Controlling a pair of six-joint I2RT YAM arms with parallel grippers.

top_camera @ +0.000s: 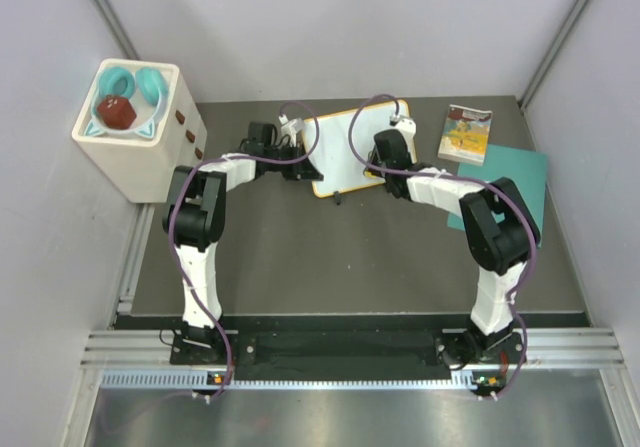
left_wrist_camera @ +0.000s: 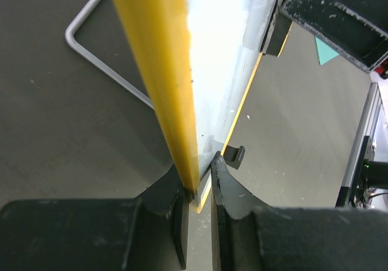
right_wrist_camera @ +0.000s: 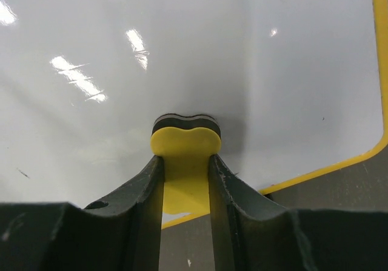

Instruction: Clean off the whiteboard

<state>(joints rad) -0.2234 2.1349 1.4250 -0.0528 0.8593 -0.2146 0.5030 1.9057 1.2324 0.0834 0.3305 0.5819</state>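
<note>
Sitting in the white box (top_camera: pixel 150 172) are teal headphones (top_camera: pixel 150 85) and a red block (top_camera: pixel 116 114).

Bright, even light comes from above; shadows on the dark table (top_camera: pixel 330 257) are soft; white glare streaks shine on the whiteboard (right_wrist_camera: pixel 242 71) in the right wrist view; the yellow eraser (right_wrist_camera: pixel 185 140) throws a soft shadow there; in the left wrist view the board glows too white.

The top view looks steeply down over the whole counter (top_camera: pixel 300 257). The left wrist view sees the whiteboard (top_camera: pixel 338 157) edge-on from very close, and the right faces its surface closely. All three share it.
</note>
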